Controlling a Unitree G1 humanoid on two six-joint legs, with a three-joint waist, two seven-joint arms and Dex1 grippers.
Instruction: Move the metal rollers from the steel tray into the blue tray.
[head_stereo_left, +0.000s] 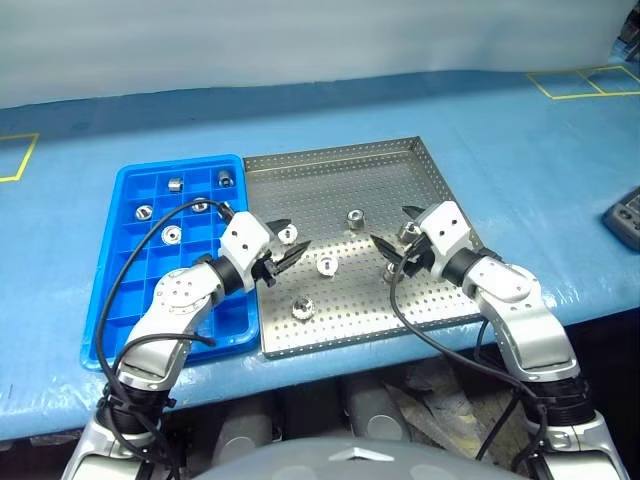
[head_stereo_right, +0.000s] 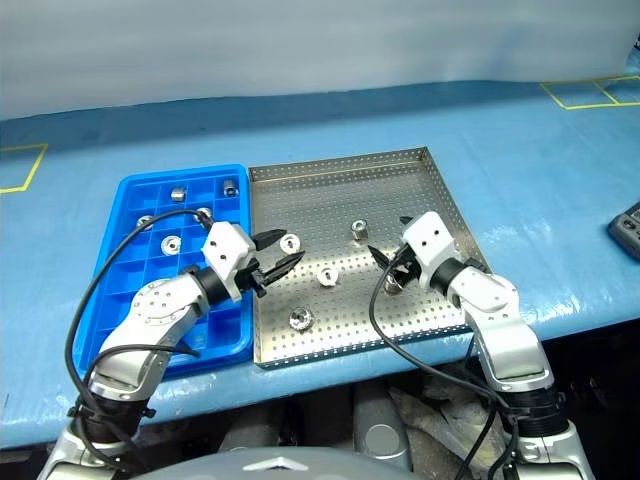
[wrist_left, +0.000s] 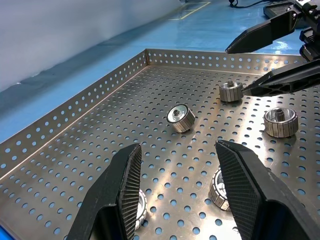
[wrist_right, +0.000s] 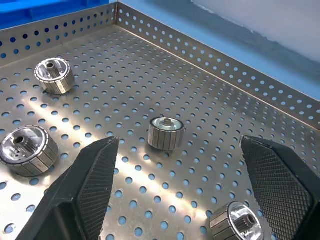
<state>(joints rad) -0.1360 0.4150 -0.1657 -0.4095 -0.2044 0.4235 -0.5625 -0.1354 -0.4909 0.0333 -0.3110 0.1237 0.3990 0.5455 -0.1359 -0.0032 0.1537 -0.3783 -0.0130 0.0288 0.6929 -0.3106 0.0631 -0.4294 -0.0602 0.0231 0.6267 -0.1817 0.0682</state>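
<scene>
Small shiny hollow metal rollers (wrist_right: 165, 133) look hard, probably slippery (round flanks); pinch across the sides; left gripper (head_stereo_left: 284, 254) and right gripper (head_stereo_left: 397, 243) gape empty.

The steel tray (head_stereo_left: 420, 190) is dull silver metal, its floor pierced with rows of holes, and the metal rollers (wrist_right: 165, 133) on it are shiny and ribbed. The blue tray (head_stereo_left: 120, 260) is glossy plastic. Cross-hatched matt black pads (wrist_left: 125, 175) line the left gripper (head_stereo_left: 288, 253).
</scene>
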